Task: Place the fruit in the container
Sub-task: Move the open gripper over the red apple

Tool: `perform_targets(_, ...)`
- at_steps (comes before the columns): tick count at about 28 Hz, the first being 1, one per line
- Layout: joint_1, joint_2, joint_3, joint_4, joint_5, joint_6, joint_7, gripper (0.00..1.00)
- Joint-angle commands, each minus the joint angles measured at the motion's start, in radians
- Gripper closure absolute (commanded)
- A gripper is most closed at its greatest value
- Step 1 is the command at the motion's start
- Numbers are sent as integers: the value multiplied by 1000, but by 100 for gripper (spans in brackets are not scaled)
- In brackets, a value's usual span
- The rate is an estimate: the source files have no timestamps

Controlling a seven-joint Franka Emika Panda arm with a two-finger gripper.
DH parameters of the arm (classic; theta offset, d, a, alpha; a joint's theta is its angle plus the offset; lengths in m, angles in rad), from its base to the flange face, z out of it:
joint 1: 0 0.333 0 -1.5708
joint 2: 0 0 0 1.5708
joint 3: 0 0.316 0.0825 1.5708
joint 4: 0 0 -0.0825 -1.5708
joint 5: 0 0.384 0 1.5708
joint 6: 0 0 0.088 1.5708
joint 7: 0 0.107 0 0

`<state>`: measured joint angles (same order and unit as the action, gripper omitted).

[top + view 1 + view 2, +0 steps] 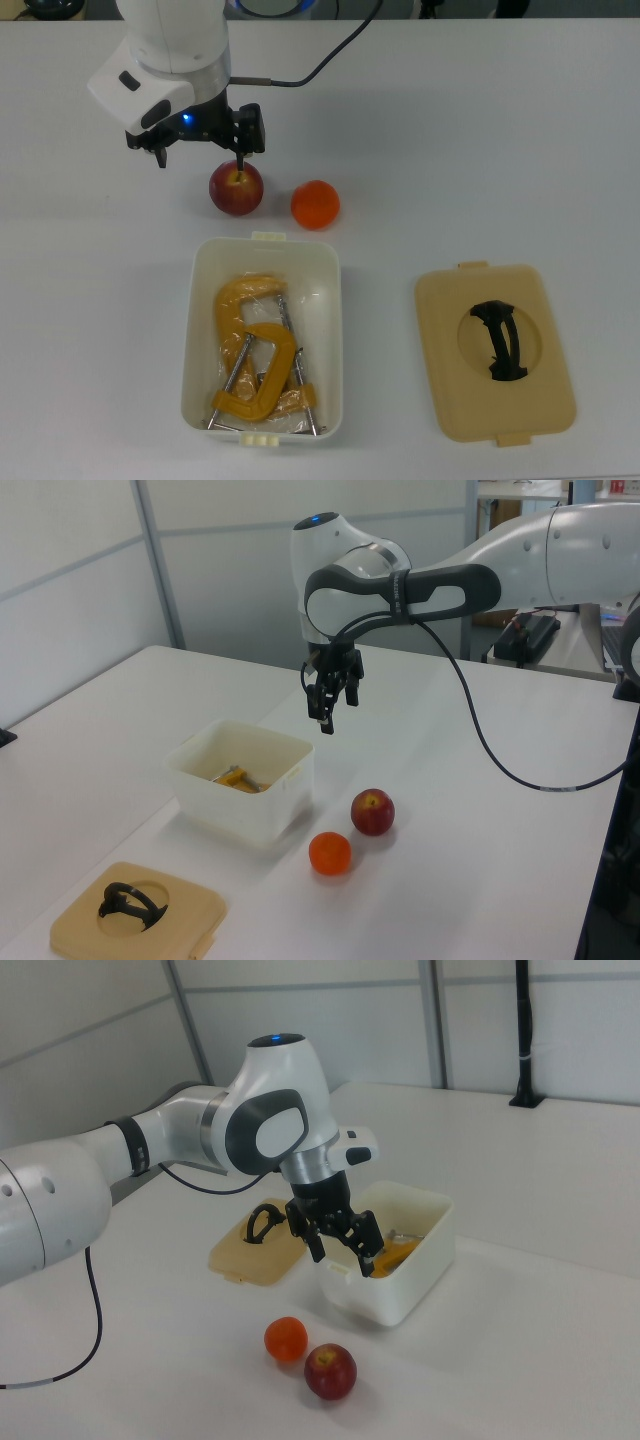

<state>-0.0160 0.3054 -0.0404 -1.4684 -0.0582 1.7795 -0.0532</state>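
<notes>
Two fruits [236, 188] on table, hand [200, 152] above

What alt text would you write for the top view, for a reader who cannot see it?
A white robot arm's open gripper hovers by a red apple, an orange beside it on a white table. Below them sits a white container holding yellow clamps; its beige lid lies at the top view's right.
</notes>
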Motion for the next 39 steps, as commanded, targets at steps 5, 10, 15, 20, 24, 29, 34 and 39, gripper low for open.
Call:
perform_targets(5,-1,-83,-16,-62,-12,-25,-28,0)
perform_targets(10,-4,-152,-18,-125,-12,-19,-27,0)
perform_targets(15,-7,-193,-18,-171,-12,-17,-30,0)
perform_targets(20,-7,-272,-18,-272,-12,-11,-100,0)
perform_targets(24,-2,-302,-15,-363,-12,75,-105,0)
perform_targets(29,1,-298,-10,-466,-11,257,-99,0)
perform_targets(34,2,-267,-9,-510,-11,340,-102,0)
perform_targets(39,7,-209,-6,-526,-11,417,-103,0)
